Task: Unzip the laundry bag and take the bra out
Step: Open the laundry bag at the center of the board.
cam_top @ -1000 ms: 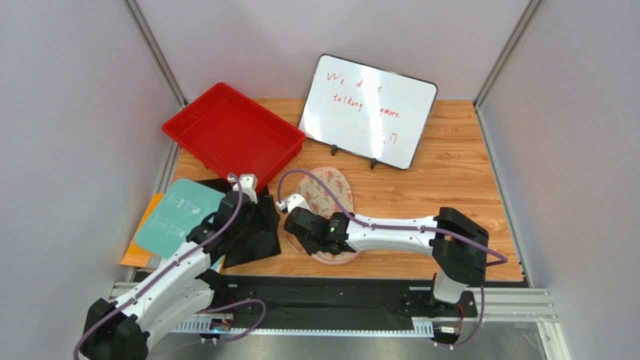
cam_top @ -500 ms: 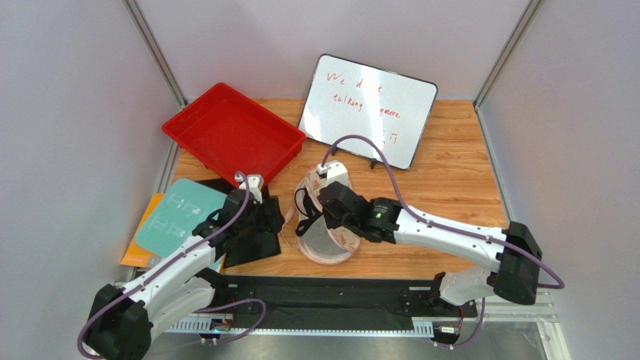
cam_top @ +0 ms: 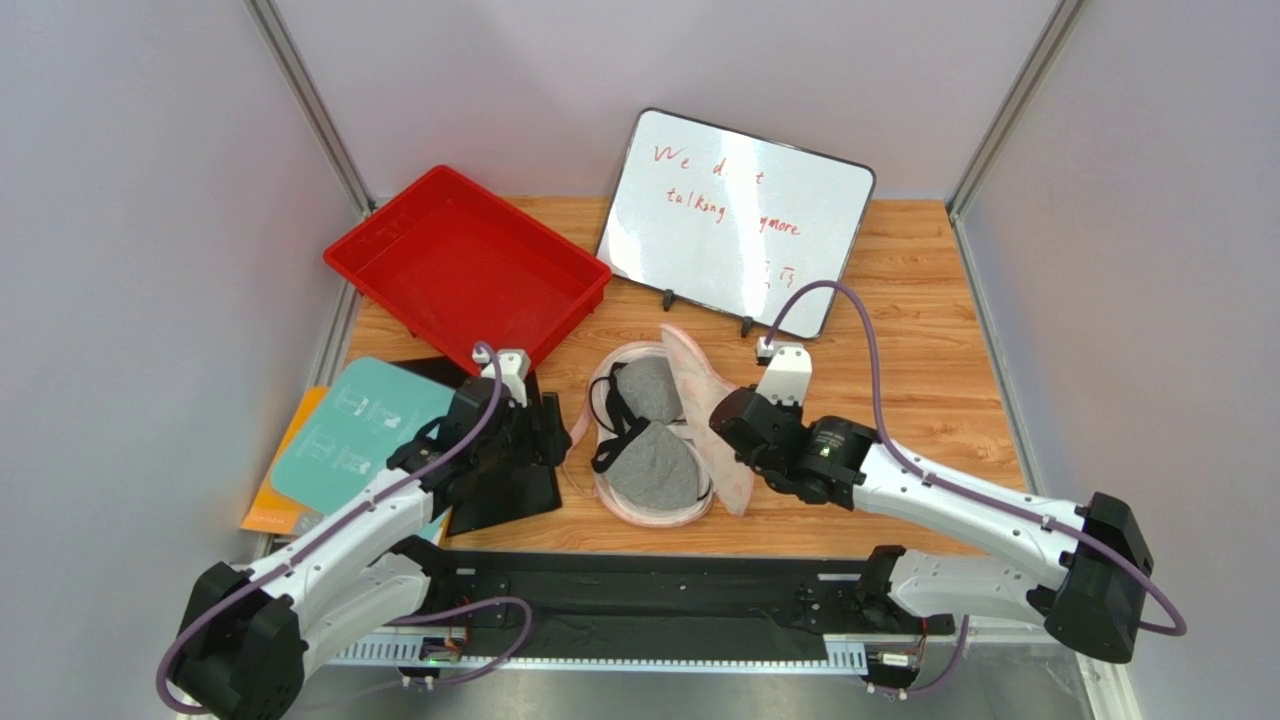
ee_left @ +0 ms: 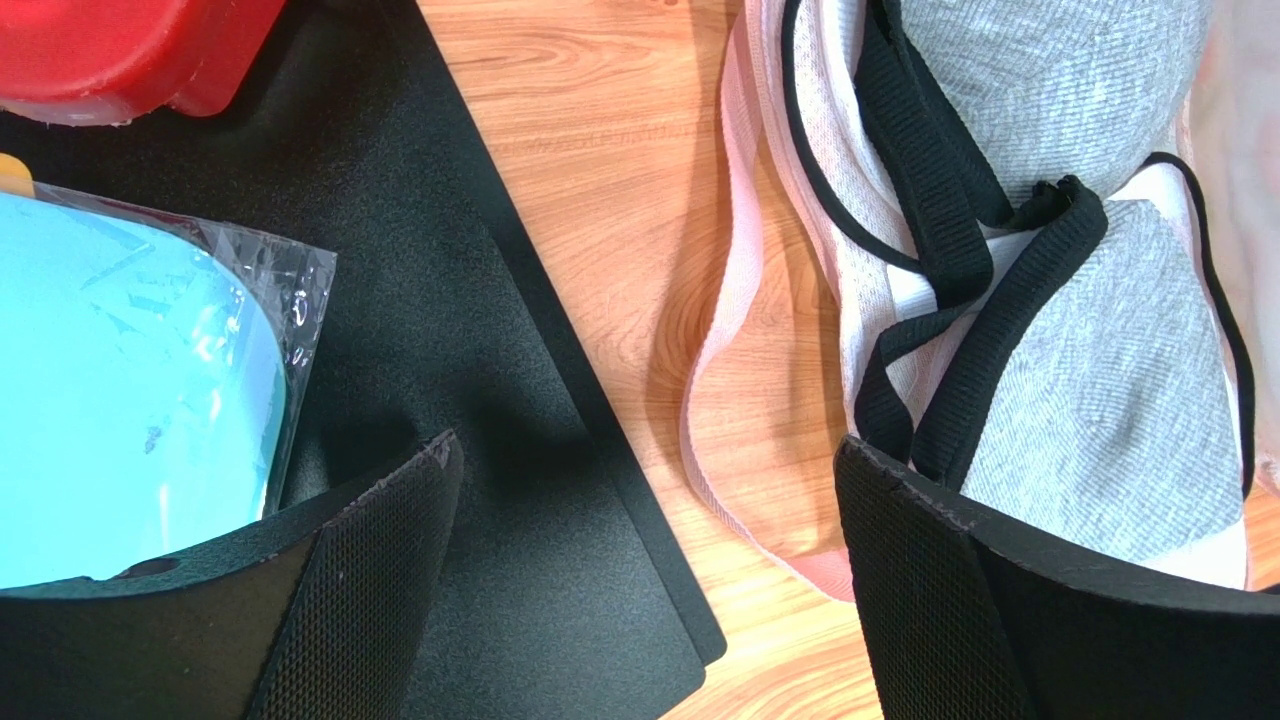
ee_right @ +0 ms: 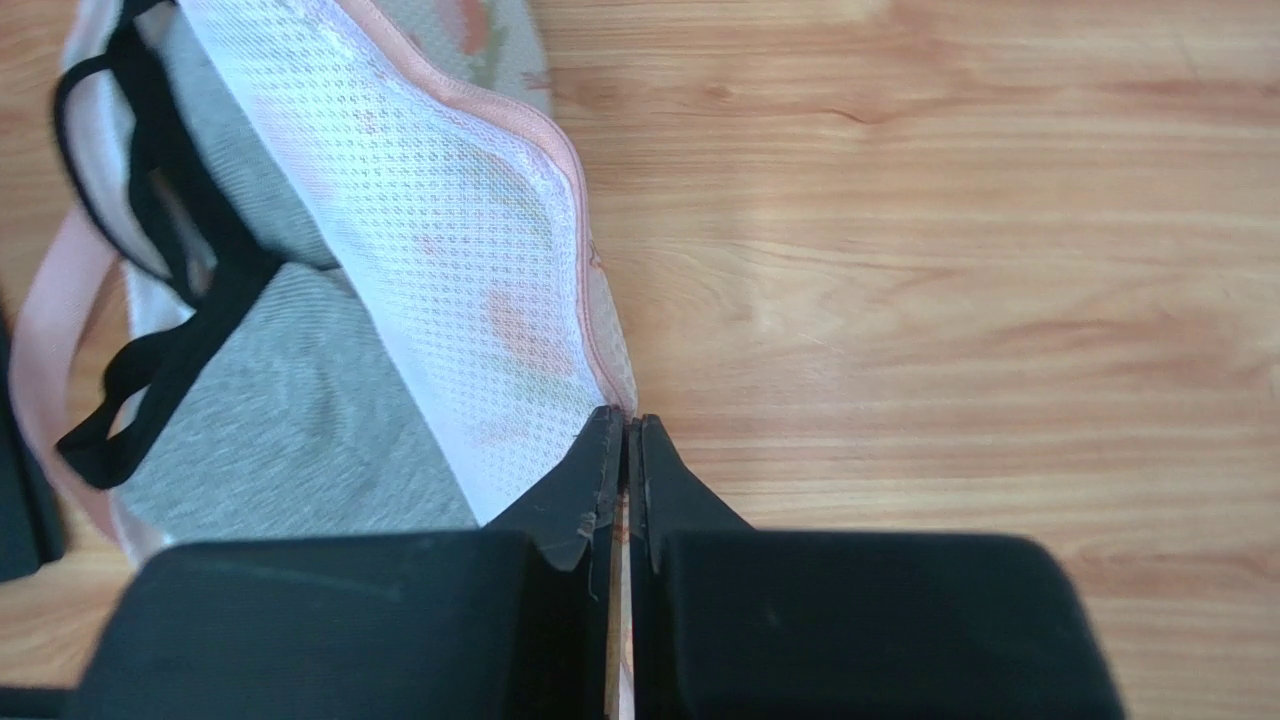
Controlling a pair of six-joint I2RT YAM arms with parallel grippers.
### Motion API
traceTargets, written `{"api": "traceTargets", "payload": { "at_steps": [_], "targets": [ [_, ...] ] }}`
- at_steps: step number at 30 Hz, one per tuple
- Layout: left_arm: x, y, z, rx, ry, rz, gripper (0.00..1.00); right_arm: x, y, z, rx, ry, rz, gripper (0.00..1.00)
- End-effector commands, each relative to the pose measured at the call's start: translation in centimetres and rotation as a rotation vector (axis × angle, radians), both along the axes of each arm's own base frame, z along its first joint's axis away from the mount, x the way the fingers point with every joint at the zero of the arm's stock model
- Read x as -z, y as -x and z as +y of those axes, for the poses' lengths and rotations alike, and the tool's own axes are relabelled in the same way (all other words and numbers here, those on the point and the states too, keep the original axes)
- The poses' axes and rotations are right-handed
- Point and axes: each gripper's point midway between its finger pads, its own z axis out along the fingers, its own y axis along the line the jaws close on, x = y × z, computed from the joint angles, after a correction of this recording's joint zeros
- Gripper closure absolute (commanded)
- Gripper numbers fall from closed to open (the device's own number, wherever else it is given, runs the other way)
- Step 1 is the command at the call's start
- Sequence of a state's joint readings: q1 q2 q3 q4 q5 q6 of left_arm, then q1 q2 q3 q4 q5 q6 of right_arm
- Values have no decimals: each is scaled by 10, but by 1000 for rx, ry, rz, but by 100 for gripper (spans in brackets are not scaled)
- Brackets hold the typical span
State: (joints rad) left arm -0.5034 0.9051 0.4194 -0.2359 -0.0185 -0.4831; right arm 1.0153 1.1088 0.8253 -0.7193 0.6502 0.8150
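Observation:
The laundry bag (cam_top: 706, 408) lies open at the table's middle, its printed top flap folded back to the right. My right gripper (cam_top: 739, 435) is shut on that flap's pink-edged rim (ee_right: 579, 323). The grey bra (cam_top: 657, 450) with dark straps lies uncovered on the bag's white mesh lining; it also shows in the left wrist view (ee_left: 1082, 375) and the right wrist view (ee_right: 301, 420). My left gripper (cam_top: 544, 438) is open and empty just left of the bag, its right finger (ee_left: 962, 600) over the bag's near-left edge, above a black mat (ee_left: 496, 450).
A red tray (cam_top: 466, 267) stands at the back left. A whiteboard (cam_top: 736, 218) on a stand is at the back middle. A teal card (cam_top: 353, 428) in plastic and orange sheet lie at the left. Bare wood lies to the right of the bag.
My right gripper has swung from the bag's left side over to its right, pulling the top flap open and uncovering the bra. The left gripper has barely moved.

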Motion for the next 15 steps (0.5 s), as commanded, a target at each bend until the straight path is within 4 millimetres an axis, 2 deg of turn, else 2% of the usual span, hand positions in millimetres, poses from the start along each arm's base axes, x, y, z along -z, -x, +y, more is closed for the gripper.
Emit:
{"api": "traceTargets", "payload": {
  "at_steps": [1, 5, 9, 12, 15],
  "targets": [
    [-20, -14, -8, 20, 26, -65, 3, 1, -2, -40, 223, 48, -45, 100],
    [-22, -15, -9, 22, 24, -67, 3, 11, 3, -55, 307, 98, -22, 100],
    [-21, -14, -7, 21, 26, -73, 3, 16, 13, -79, 463, 168, 1, 100],
    [-21, -12, -6, 24, 22, -72, 3, 20, 20, -95, 531, 283, 20, 99],
    [-20, -12, -6, 26, 18, -71, 3, 23, 21, -96, 577, 339, 34, 96]
  ]
}}
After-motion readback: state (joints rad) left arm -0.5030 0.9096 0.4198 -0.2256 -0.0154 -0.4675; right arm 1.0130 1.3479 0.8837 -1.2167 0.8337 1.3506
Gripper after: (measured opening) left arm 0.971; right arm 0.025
